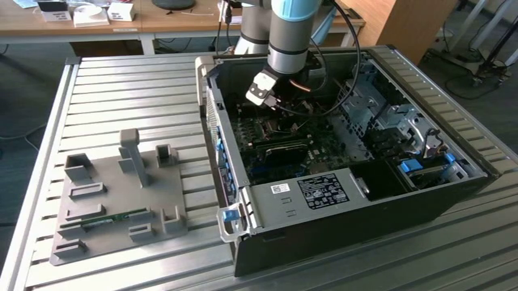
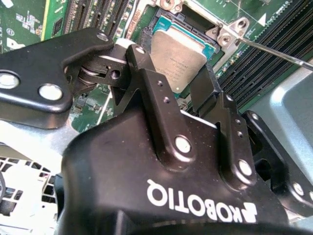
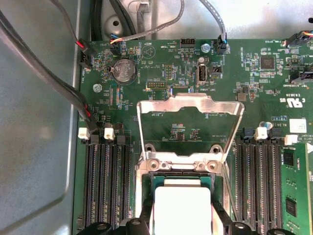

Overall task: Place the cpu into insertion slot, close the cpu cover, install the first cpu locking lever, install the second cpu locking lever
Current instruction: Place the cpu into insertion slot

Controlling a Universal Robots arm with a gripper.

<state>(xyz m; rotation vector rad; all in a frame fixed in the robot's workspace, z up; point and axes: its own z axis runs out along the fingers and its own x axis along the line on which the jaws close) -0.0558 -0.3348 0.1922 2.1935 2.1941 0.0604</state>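
Second wrist view: the gripper [image 2: 171,66] pinches the chip [image 2: 178,56] at the socket [image 2: 171,19] — the cover [image 3: 190,101] stands tilted up, open.

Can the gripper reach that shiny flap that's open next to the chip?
Probably yes: the cpu cover is open close by with nothing over it, but the gripper is shut on the cpu.

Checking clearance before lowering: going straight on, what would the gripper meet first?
Likely the insertion slot, directly beneath the cpu in the gripper; the cpu cover is swung open. Depth unclear.
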